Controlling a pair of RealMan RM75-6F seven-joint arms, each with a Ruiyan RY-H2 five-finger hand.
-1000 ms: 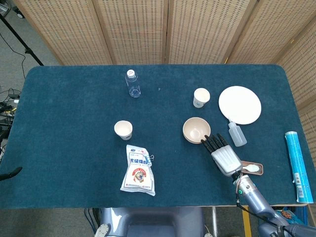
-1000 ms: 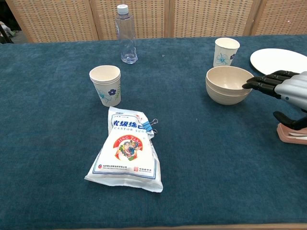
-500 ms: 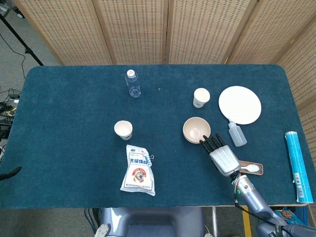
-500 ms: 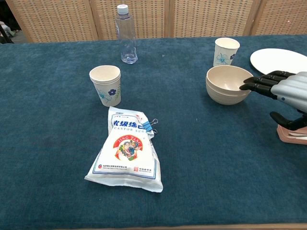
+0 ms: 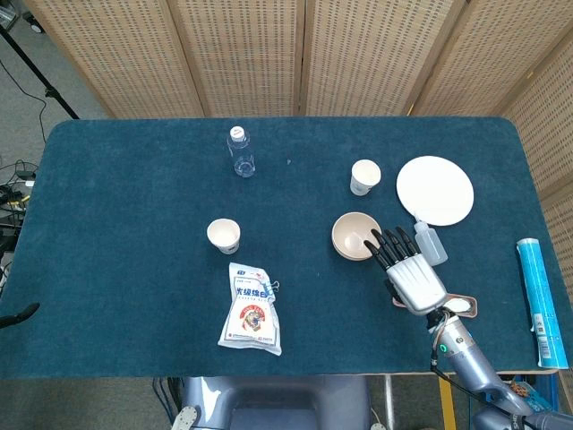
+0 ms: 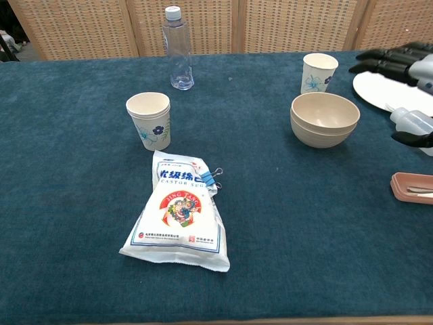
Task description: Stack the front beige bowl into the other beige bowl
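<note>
Two beige bowls [image 5: 355, 236] sit nested one inside the other right of the table's middle. In the chest view, the stacked bowls [image 6: 325, 119] show a seam between the two rims. My right hand [image 5: 410, 269] hovers just right of the stack. Its dark fingers [image 5: 387, 246] are spread apart and hold nothing. The chest view shows the right hand [image 6: 414, 74] raised at the frame's right edge, well above the bowl rim and apart from it. My left hand shows only a dark fingertip at the head view's left edge.
A squeeze bottle [image 5: 431, 245] and white plate [image 5: 435, 190] lie beside and behind my right hand, and a pink tray [image 6: 413, 186] with a spoon in front. Paper cups [image 5: 365, 176] [image 5: 224, 236], a water bottle [image 5: 240, 151], a sugar bag [image 5: 252, 309] and a blue roll [image 5: 540, 300] stand around.
My right hand has risen from beside the bowl rim and drawn slightly right and back, with its fingers still spread. The nested bowls have not moved.
</note>
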